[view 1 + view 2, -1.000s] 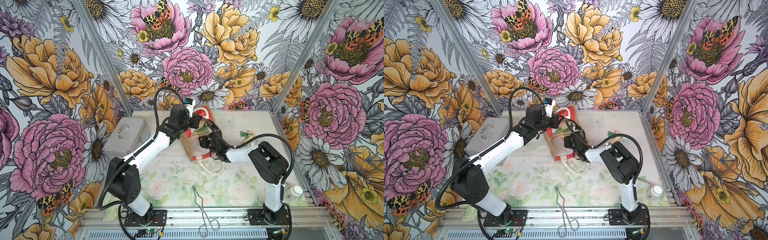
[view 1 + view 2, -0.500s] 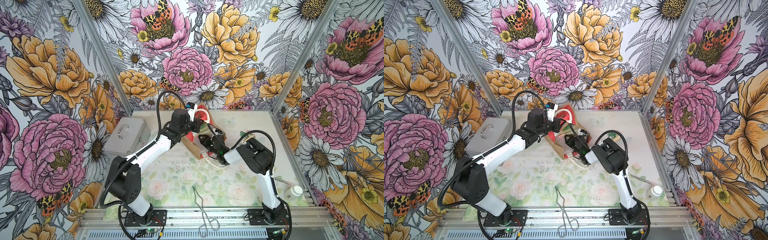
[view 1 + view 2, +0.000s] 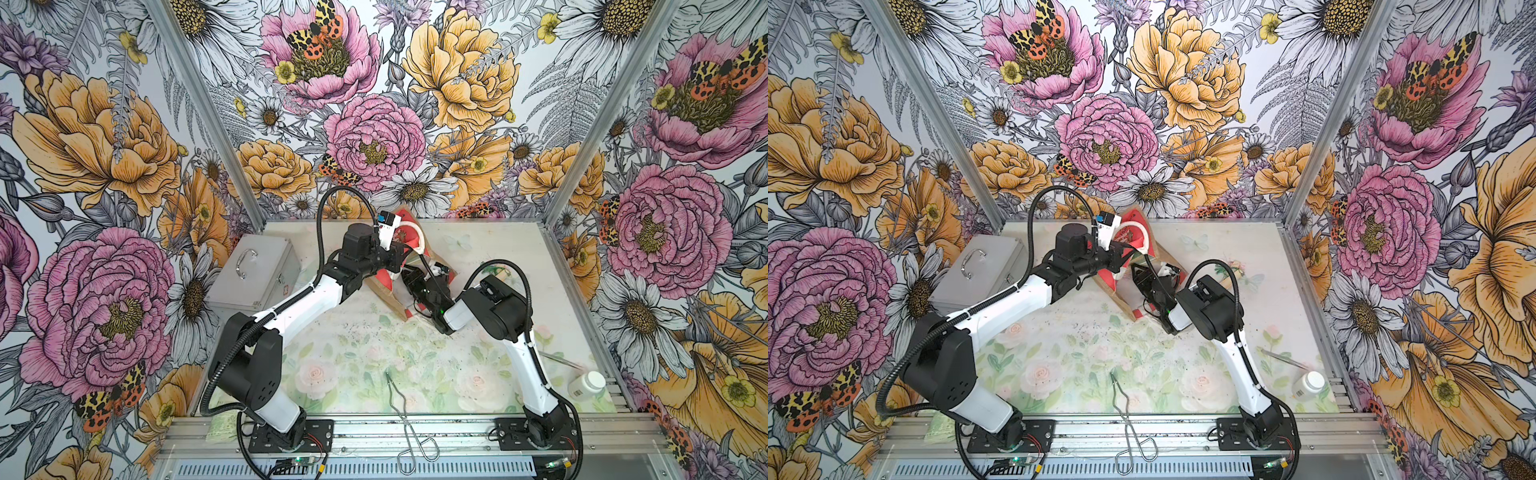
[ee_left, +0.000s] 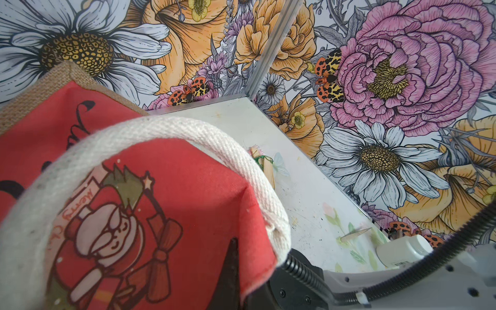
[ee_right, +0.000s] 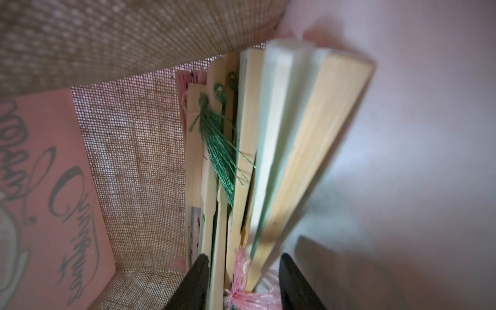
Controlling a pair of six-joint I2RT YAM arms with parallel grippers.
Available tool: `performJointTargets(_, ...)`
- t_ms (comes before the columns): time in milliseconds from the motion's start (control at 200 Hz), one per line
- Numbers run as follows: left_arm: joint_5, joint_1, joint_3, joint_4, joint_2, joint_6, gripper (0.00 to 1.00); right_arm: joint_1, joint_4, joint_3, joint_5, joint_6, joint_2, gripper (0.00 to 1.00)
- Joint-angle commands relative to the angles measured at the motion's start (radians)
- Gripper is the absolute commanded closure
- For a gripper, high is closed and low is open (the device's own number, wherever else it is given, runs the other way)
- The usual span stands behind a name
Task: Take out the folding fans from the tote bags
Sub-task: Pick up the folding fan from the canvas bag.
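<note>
The tote bag lies tipped on its side at the back of the table, its mouth toward my right arm. My left gripper is shut on the bag's red rim beside the white rope handle. My right gripper reaches inside the bag. It is open, its jaws on either side of the ends of several folding fans with pale slats, green leaves and green and pink tassels. Another fan lies on the table beyond the bag.
A grey metal case stands at the back left. Metal tongs lie at the front edge. A white bottle and a thin stick lie at the front right.
My right arm has swung in and pushed its gripper deeper into the bag's mouth. My left gripper has kept its hold on the rim and shifted slightly right.
</note>
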Motion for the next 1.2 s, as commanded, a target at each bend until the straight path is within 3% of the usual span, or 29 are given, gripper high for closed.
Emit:
performJointTargets(0,0.092,-0.005,-0.019,0.103,-0.077,0.010,1.00,-0.034,0.034,0.006,0.097,0.056,0.038,0.57)
performJointTargets(235,0.141,-0.005,-0.053,0.168,-0.109,0.005,1.00,-0.034,0.036,0.016,0.142,0.074,0.055,0.60)
performJointTargets(565,0.125,0.012,-0.067,0.168,-0.129,-0.019,1.00,-0.034,0.093,0.005,0.163,0.073,0.076,0.65)
performJointTargets(941,0.109,0.039,-0.034,0.166,-0.079,-0.101,1.00,-0.021,0.135,-0.009,0.168,-0.026,0.053,0.89)
performJointTargets(1196,0.100,0.032,-0.020,0.153,-0.057,-0.104,1.00,-0.001,0.138,-0.016,0.180,-0.129,0.025,0.95)
